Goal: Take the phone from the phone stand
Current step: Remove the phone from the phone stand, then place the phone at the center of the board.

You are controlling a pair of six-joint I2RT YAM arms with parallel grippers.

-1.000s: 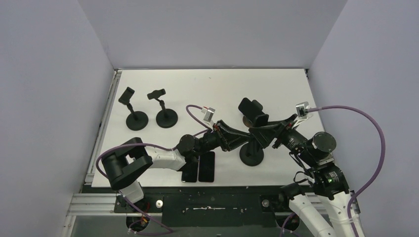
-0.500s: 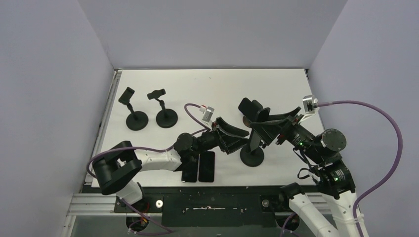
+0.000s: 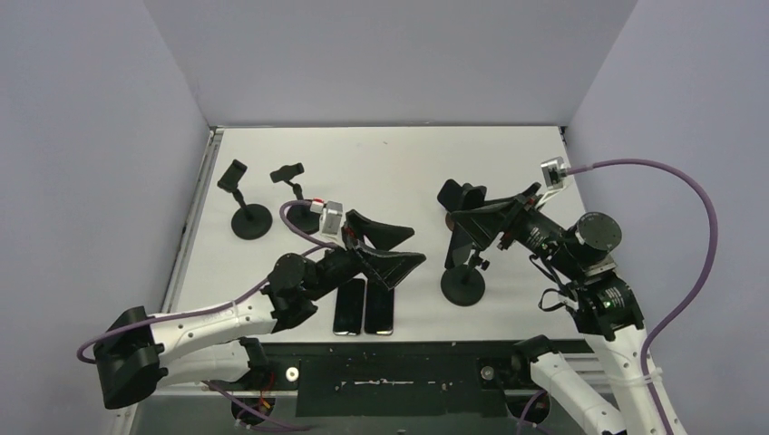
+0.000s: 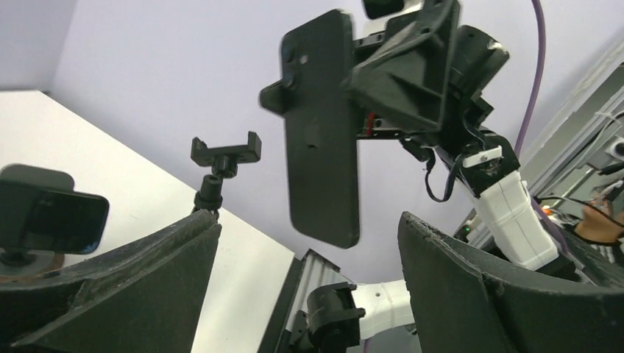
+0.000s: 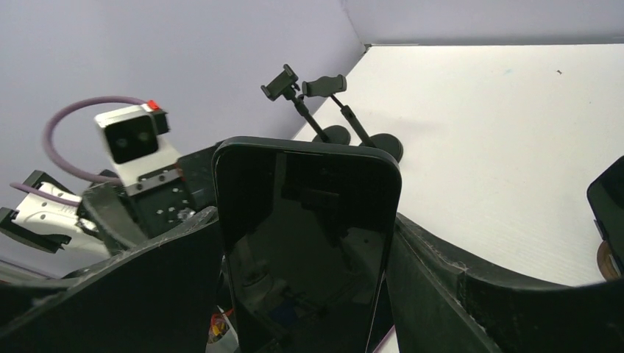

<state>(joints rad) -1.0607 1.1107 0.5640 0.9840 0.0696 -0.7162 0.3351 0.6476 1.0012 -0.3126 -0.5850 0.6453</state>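
1. The right end effector (image 3: 467, 225) pinches the phone (image 4: 320, 125) across its long edges and holds it upright, screen toward the right wrist camera; this grip leaves the short ends free to slip out of a clamp
2. The phone hangs in the air above the phone stand (image 3: 462, 287), whose clamp (image 4: 226, 150) shows empty and apart from it, so removal is judged done and set-down outstanding
3. The left end effector (image 3: 385, 245) is spread wide and holds nothing, high over the worktop (image 3: 390, 163), judged to be keeping clear of the lift
4. Phones, four: the held one, a rear phone (image 4: 48, 213) clamped on the rear stand (image 5: 609, 263), and two flat phones (image 3: 349, 306) (image 3: 379, 308) side by side, likely the deposit spot
5. Stands, four: those two plus two empty stands (image 3: 251, 221) (image 3: 306, 217) far left
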